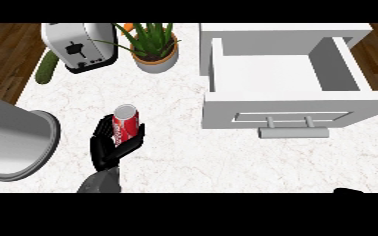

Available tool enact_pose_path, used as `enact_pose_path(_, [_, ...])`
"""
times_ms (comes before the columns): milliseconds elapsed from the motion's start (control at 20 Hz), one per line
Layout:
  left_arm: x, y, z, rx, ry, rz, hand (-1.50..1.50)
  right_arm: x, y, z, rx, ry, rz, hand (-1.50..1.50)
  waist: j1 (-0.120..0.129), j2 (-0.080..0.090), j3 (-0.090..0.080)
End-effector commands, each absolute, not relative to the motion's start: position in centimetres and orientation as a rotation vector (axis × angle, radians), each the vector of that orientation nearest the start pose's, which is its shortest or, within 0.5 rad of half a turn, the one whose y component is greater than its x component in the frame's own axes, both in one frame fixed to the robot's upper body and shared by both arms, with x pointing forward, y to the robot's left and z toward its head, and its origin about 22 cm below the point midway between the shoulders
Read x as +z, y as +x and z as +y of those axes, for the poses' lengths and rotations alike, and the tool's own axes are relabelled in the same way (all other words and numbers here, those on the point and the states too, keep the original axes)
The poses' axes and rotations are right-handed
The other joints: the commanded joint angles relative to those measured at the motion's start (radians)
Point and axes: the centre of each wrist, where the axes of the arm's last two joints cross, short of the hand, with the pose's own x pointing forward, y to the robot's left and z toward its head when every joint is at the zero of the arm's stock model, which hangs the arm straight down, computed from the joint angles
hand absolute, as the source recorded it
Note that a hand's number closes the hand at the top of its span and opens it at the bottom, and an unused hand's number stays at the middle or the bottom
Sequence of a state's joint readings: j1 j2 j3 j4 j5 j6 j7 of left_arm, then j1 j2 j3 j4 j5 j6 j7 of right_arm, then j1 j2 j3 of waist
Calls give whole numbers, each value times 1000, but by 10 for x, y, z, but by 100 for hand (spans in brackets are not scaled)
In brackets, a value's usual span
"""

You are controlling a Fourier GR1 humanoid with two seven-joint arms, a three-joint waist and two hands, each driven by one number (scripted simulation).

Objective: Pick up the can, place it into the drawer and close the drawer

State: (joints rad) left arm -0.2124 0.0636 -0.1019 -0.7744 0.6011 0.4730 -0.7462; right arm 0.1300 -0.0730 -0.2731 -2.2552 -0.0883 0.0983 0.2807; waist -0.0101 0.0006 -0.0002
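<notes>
Red can (125, 124) stood upright, slightly tilted, at the counter's (184, 150) left-centre, enclosed by the left hand (108, 147), whose black fingers and thumb curled round its lower half; whether its base touched the white marbled surface could not be told. White drawer (244, 115) lay pulled open at the upper right, well apart from the can, its pale floor visible and its bar handle (294, 132) facing the lower edge. Right hand (348, 190) appeared only as a dark sliver at the lower right edge; whether it was open or closed could not be told. Along the far side stood a toaster (80, 45), a cucumber (46, 67) just left of it, and a potted plant (153, 47). A grey rounded metal vessel (22, 140) occupied the left edge.
</notes>
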Motion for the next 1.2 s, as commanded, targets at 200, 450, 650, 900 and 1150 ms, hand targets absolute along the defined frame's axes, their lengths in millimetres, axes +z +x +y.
enact_pose_path(200, [-89, 312, 226, 137, -38, -1595, 150, 138, 166, -299, -62, -237, -1870, -150, -16, 3, 0])
enact_pose_path(450, [-54, 353, 190, 107, -85, -1652, 150, 156, 174, -296, -56, -282, -1885, -150, -2, 1, 0])
enact_pose_path(650, [-34, 358, 190, 15, -126, -1642, 150, 156, 168, -303, -58, -287, -1889, -150, 8, -3, 1])
enact_pose_path(900, [17, 374, 149, -43, -120, -1708, 150, 154, 164, -302, -44, -294, -1880, -150, 11, -5, 1])
enact_pose_path(1150, [80, 397, 128, -66, -163, -1706, 150, 148, 151, -300, -70, -308, -1875, -150, 1, -4, 1])
